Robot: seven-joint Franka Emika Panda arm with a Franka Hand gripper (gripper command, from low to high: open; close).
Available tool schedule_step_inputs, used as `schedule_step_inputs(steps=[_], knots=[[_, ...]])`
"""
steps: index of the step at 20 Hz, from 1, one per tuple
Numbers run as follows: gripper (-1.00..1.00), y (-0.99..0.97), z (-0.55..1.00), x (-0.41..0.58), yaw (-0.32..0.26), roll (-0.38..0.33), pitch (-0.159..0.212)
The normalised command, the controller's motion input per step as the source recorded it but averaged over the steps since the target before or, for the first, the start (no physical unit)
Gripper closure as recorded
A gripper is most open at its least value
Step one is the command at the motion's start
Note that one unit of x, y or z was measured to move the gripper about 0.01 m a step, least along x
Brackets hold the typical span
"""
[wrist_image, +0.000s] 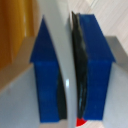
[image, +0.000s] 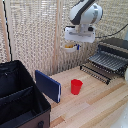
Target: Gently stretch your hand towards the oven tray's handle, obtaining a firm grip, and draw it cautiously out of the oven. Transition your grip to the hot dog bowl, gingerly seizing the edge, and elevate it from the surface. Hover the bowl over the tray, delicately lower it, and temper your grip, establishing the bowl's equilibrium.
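Observation:
My gripper point(image: 75, 42) hangs high over the table and is shut on the rim of the hot dog bowl point(image: 69, 48), a small white bowl with yellow food. The bowl is in the air, to the exterior view's left of the oven tray point(image: 102, 63). The tray, grey and ridged, sticks out of the oven point(image: 116, 49) at the right, with its handle point(image: 95, 72) as the front bar. In the wrist view the blue finger pads point(wrist_image: 47, 75) press from both sides on the pale bowl rim point(wrist_image: 57, 55).
A red cup point(image: 76, 86) stands on the wooden table point(image: 95, 107) below the gripper; its tip shows in the wrist view point(wrist_image: 80, 121). A blue flat slab point(image: 48, 85) stands upright beside a big open black case point(image: 20, 97) at the left. A slatted screen point(image: 35, 30) stands behind.

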Motion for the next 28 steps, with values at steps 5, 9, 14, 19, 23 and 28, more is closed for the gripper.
schedule_step_inputs(steps=[5,9,14,19,23,28], knots=[[1.00,-0.60,0.03,-0.085,-0.214,0.020,-0.017],[1.00,-0.31,-0.01,-0.052,-0.337,0.000,-0.058],[1.00,-0.30,0.00,-0.029,-0.343,0.000,-0.036],[1.00,-0.53,0.07,-0.057,-0.250,0.000,0.000],[1.00,-0.74,0.16,-0.045,-0.170,0.002,0.005],[1.00,-0.85,0.08,-0.069,-0.125,0.002,0.007]])
